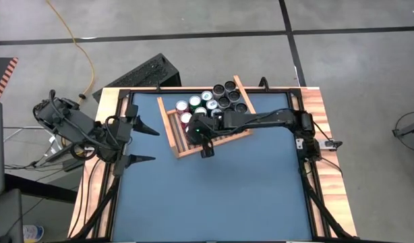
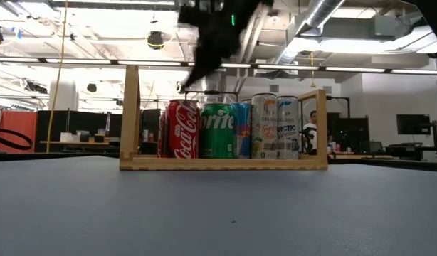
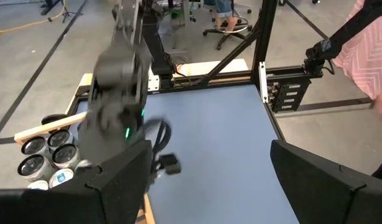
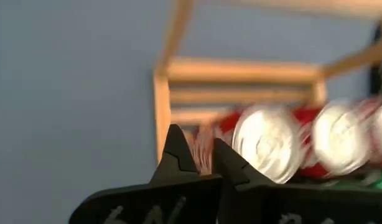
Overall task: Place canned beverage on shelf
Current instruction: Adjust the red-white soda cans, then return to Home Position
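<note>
Fingers of the right gripper (image 1: 205, 150) are pressed together with nothing between them, above the wooden shelf's (image 1: 174, 140) near edge; the left gripper (image 1: 148, 143) waits with fingers spread wide at the table's (image 1: 220, 196) left edge. The blue table carries the shelf toward its far side, set askew. Cans stand in it, among them a red Coca-Cola can (image 2: 181, 129) beside a green Sprite can (image 2: 217, 131).

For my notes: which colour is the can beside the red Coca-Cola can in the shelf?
Green, a Sprite can; the low view shows it best.
</note>
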Available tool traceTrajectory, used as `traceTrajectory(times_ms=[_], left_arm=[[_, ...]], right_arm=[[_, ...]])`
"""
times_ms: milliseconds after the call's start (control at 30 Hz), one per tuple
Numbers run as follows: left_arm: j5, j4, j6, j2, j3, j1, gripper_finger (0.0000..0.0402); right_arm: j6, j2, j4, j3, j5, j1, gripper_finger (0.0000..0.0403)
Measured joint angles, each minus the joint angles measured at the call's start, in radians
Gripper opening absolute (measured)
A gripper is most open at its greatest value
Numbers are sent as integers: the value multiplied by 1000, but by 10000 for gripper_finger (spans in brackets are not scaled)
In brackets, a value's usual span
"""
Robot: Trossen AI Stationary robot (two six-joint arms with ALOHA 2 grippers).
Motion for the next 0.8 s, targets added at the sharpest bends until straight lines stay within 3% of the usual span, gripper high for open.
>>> traceTrajectory(times_ms=[233,367,567,733,800], left_arm=[[-13,8,26,0,0,0,316],[-11,28,48,-1,0,2,316],[19,107,49,-4,0,2,316],[13,169,48,-30,0,4,316],[-1,178,64,-43,0,4,316]], right_arm=[[0,-135,-308,325,-4,70,0],[3,-244,-373,469,-3,102,0],[-20,-478,-498,504,19,155,0],[197,-653,-729,501,46,164,0],[308,-711,-746,498,60,164,0]])
